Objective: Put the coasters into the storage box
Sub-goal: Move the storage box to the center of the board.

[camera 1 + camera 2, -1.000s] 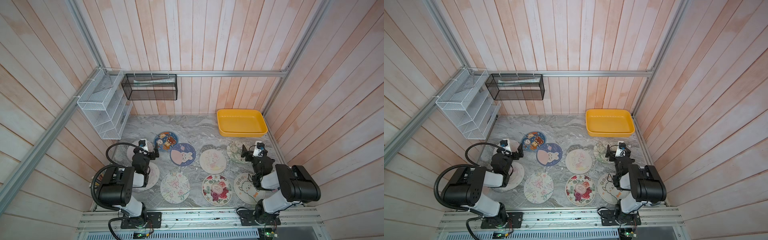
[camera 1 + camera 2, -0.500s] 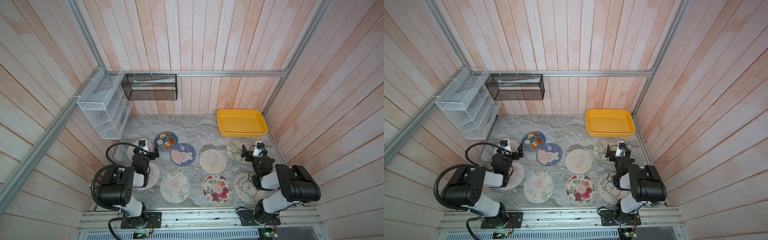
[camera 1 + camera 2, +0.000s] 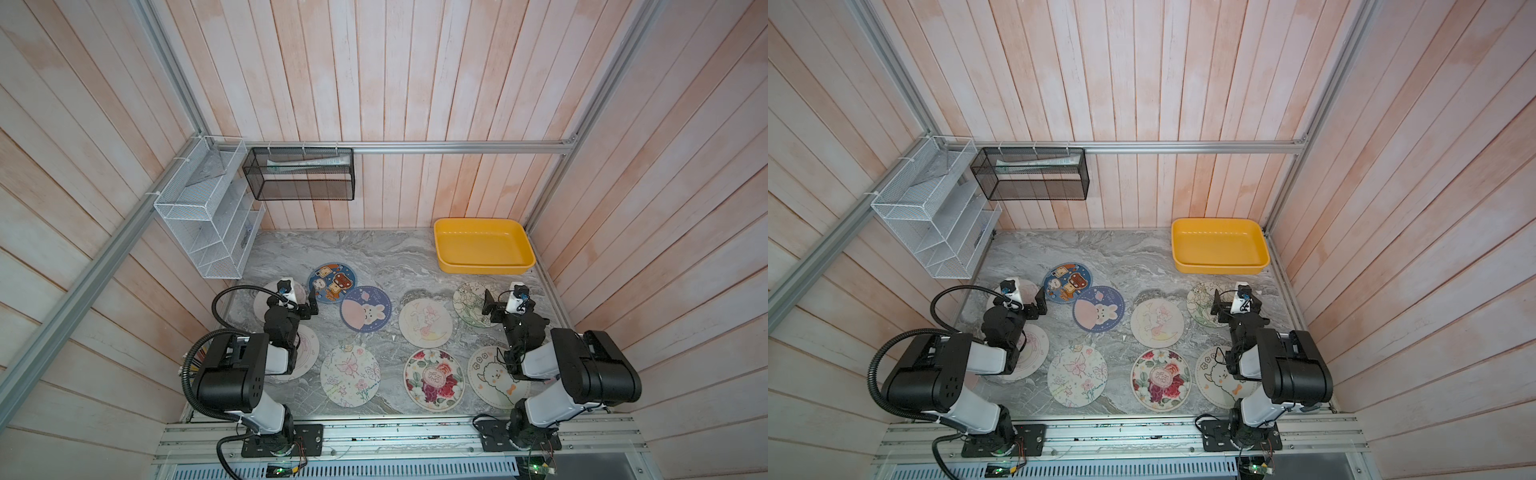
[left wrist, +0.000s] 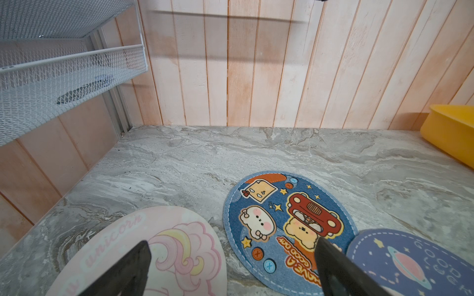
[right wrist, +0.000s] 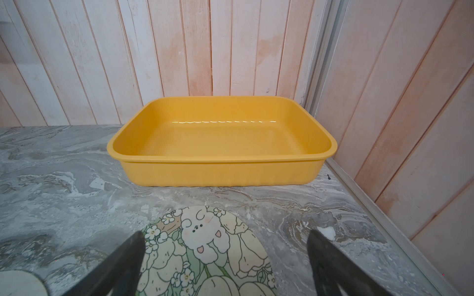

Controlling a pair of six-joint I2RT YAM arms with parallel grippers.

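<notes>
Both top views: left arm (image 3: 282, 328) hides most of unicorn coaster (image 3: 261, 300); left wrist view: storage box (image 4: 451, 130) cut by edge.

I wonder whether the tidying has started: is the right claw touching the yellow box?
Apart. In the right wrist view, a stretch of bare tabletop separates the yellow box from the open right gripper.

A bare strip of worktop (image 3: 374, 249) runs along the back wall, open between the white wire rack (image 3: 199, 232) and the storage box (image 3: 484, 268). The black mesh basket (image 3: 299, 183) hangs above its left end, and plank walls close in both sides.
</notes>
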